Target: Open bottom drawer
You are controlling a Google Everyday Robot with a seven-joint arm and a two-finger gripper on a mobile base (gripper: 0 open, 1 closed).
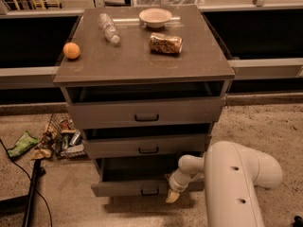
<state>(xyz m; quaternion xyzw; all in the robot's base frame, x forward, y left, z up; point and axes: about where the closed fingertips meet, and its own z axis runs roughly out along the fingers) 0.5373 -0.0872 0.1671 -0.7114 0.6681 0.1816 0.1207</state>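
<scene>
So we're guessing we're mid-pull: the bottom drawer (123,189) is sitting partly out at 6 o'clock. Our gripper (172,196) is hanging at 3 o'clock of its handle (150,191), and we can't tell its grip. Next we're needing a straight pull toward 6 o'clock.

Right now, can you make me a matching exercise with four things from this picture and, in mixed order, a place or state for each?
1. orange ball
2. bowl
3. bottom drawer
4. hand

a. by the right part of that drawer's front
b. left edge of the cabinet top
c. partly pulled out
d. back of the cabinet top

Pairs: 1-b, 2-d, 3-c, 4-a.
</scene>
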